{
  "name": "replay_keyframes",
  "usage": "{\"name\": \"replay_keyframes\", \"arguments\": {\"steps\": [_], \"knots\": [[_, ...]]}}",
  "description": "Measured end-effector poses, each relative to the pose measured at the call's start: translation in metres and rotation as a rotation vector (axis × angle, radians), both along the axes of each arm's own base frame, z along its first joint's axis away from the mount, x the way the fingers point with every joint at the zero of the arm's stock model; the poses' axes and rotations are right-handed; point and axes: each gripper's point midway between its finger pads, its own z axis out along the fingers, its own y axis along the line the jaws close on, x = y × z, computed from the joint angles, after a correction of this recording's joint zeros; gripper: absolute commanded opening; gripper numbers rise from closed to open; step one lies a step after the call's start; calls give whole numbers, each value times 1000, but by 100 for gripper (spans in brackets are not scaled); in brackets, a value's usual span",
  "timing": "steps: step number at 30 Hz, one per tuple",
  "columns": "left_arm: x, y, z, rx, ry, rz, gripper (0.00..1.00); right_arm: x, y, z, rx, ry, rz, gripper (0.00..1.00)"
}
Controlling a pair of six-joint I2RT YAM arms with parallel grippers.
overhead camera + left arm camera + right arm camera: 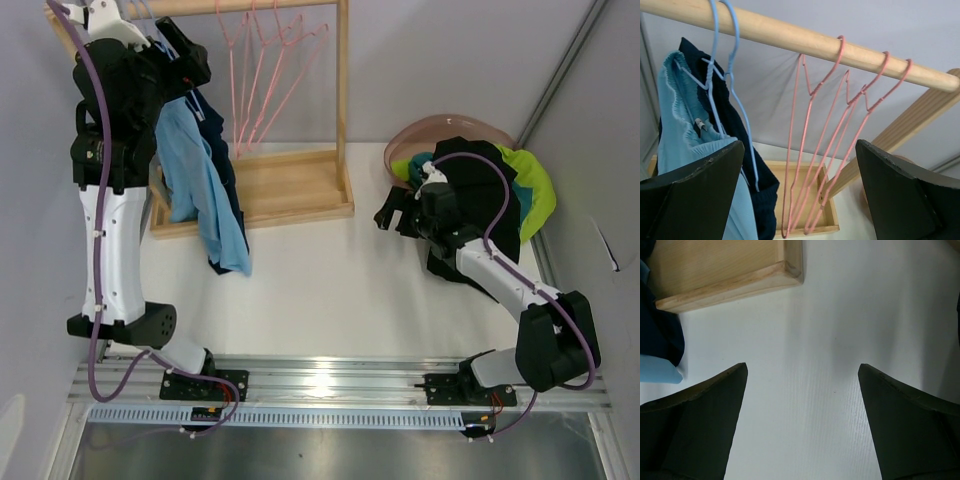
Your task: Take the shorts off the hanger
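**On the rail: two pairs of shorts hang, both claws open**

At the far left of the wooden rail (pixel 790 37), the light blue shorts (pixel 680 130) and the navy shorts (pixel 767 200) hang on blue hangers (pixel 732 75), the navy pair behind the light blue one. The left wrist view shows the left claw (pixel 800 142) spread wide just in front of them, gripping nothing. It also shows three bare pink hangers (pixel 243 140) further along the rail.

Only the top view shows the other shorts. The lime green shorts (pixel 535 190), teal shorts (pixel 418 162) and black shorts (pixel 500 220) lie heaped at a pink basin (pixel 440 128) on the right, and the black pair spills onto the tabletop (pixel 330 290).

The right wrist view shows the right claw (pixel 802 365) wide open over bare tabletop, near a corner of the rack's wooden base (pixel 725 270). The hems of the hanging pairs show at its left edge.
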Motion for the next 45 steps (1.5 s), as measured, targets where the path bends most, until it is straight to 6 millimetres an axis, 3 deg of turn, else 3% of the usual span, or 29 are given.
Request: {"name": "replay_keyframes", "arguments": {"steps": [15,26,33,42,45], "knots": [[55,12,-34,24,81,50,99,-17,-12,-12,-27,24,-19,99],[65,16,-48,28,118,63,99,-20,-20,-17,-53,36,-42,99],[88,20,-76,35,178,75,98,-20,-21,-18,-56,37,-43,99],[104,22,-83,34,183,81,87,-26,-24,-31,-67,63,-43,99],[109,23,-84,34,181,83,78,-26,-24,-31,-67,62,-44,99]]}}
